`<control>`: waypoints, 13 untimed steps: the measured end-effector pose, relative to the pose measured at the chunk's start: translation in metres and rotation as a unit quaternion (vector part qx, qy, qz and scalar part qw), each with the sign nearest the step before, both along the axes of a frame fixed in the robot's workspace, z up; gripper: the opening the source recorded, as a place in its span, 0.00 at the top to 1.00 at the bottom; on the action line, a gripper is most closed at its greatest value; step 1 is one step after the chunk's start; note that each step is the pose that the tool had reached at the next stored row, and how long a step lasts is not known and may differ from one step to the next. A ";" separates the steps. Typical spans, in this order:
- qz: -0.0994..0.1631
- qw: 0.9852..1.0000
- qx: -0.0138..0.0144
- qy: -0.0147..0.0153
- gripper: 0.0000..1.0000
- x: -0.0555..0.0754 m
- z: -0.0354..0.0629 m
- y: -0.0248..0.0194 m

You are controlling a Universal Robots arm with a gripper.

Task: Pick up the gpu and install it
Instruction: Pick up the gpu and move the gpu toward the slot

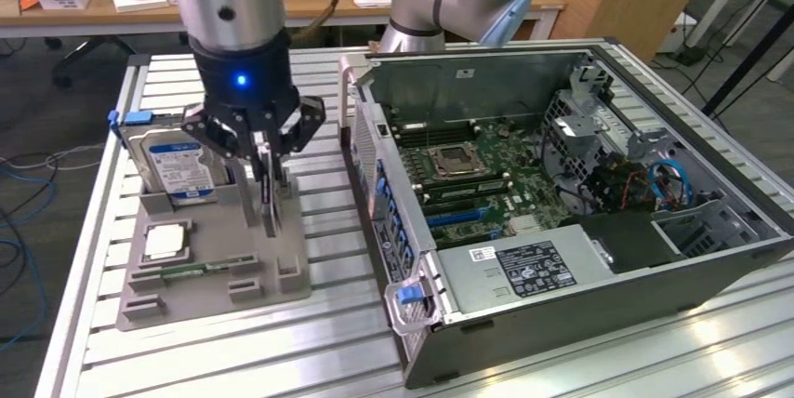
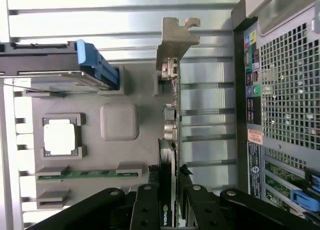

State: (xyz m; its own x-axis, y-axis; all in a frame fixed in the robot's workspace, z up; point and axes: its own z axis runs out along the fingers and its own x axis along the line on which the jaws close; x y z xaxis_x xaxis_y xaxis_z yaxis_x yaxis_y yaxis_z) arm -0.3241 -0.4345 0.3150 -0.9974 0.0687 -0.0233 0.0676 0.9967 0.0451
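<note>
The claw [image 1: 268,175] is gripping the gpu [image 1: 271,214] on edge above the grey tray [image 1: 255,254]. The wrist view is showing its silvery bracket [image 2: 176,37], and the exterior view is showing the open computer case [image 1: 694,258].

gpu [image 2: 170,125]: thin flat dark circuit card, matt; silvery end bracket [image 2: 176,37], bare dull metal.
Under gpu: grey moulded plastic holder [image 1: 211,277], smooth, matt.
Below gpu: ribbed aluminium table [image 1: 323,342], shiny.
</note>
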 end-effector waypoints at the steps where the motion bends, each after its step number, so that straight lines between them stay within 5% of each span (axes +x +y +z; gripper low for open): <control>1: 0.000 1.000 0.000 0.000 0.74 0.000 0.0038 0.0000; 13: 0.000 1.000 0.000 0.000 0.74 -0.002 0.0385 0.0000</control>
State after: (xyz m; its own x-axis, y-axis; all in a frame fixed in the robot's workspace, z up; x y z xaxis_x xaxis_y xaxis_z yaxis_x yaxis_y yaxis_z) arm -0.3261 -0.4345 0.3535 -0.9974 0.0684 -0.0232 0.0674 0.9967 0.0446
